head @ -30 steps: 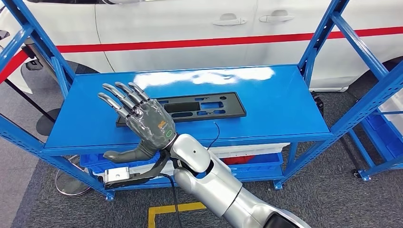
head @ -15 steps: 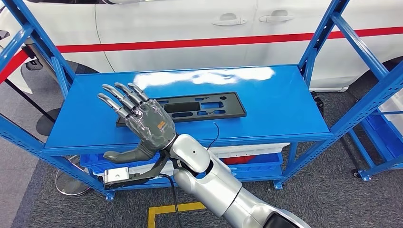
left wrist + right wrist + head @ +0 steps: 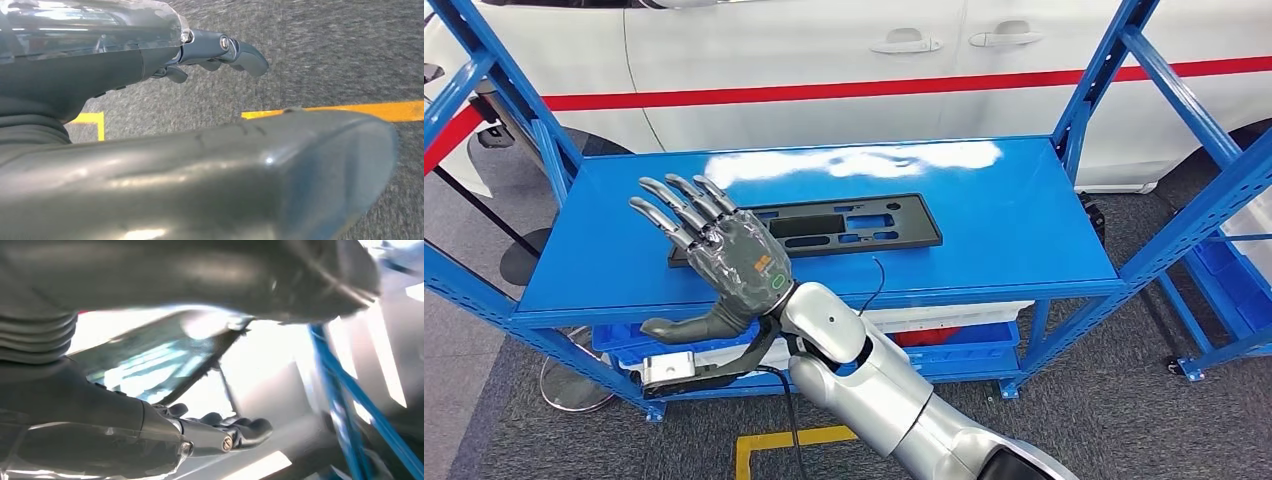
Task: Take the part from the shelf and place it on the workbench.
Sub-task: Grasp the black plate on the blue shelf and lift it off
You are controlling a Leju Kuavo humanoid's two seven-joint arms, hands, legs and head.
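- Behind everything stands a white car (image 3: 824, 60) with a red stripe along its side and two door handles, parked on grey carpet-like floor (image 3: 544, 440).
- Blue metal shelving (image 3: 1044, 215) fills the middle of the head view, its glossy top deck framed by slanted blue uprights; more blue racking stands at the right edge.
- On that top deck lies the part (image 3: 864, 222), a long flat black plate with several cut-out slots, flat on the surface and roughly centred, its long side running across the shelf.
- From below, the silver right arm (image 3: 874, 390) reaches up toward the shelf's front edge.
- At its end, the right hand (image 3: 724, 260) is held above the left end of the part with fingers spread and extended, thumb stuck out to the side, holding nothing; whether it touches the plate I cannot tell.
- Over grey floor with a yellow line (image 3: 350, 109), the left hand (image 3: 150, 55) hangs with fingers extended, nothing in them.
- Yellow tape (image 3: 784, 445) marks the floor under the right arm.
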